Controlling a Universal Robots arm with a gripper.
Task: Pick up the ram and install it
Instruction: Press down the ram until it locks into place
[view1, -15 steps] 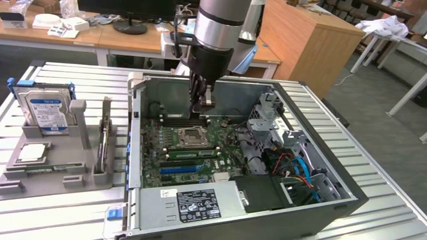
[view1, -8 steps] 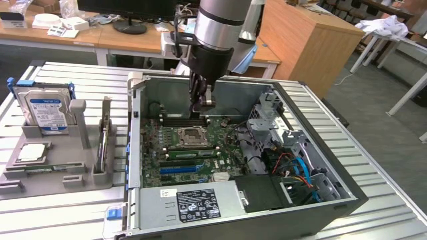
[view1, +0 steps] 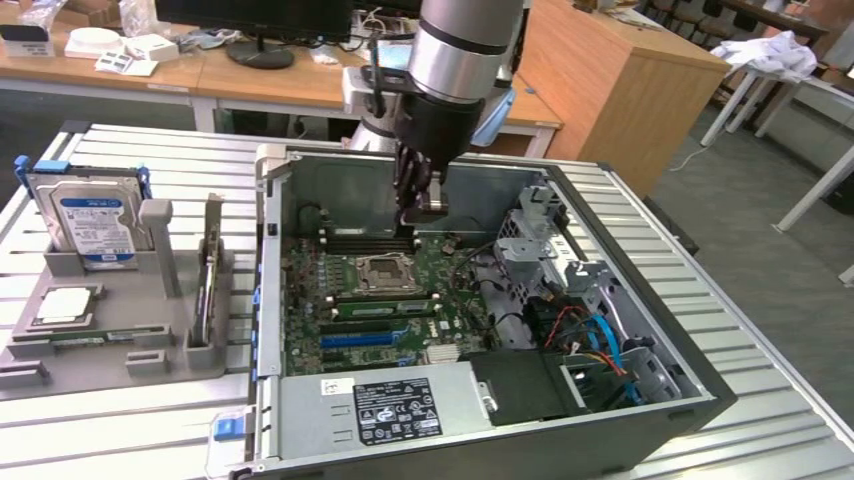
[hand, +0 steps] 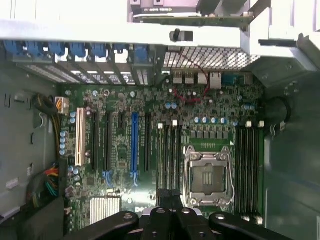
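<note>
At the near edge of the open grey metal computer case we see a silver power supply box with a black sticker. Its white print is too small for us to read. Beyond it lies the green motherboard with a blue expansion slot. Just past that slot, a long narrow green circuit-board stick, the ram, sits along a black memory slot beside the square silver processor socket.

Above the board hangs the black gripper on its silver arm, apart from the ram. It is clenched, holding nothing. From the wrist, the gripper hovers over the black memory slots next to the socket.

Toward the exterior view's left, a silver hard drive stands upright in a grey fixture. Its blue label is unreadable. Farther back stands a wooden desk.
</note>
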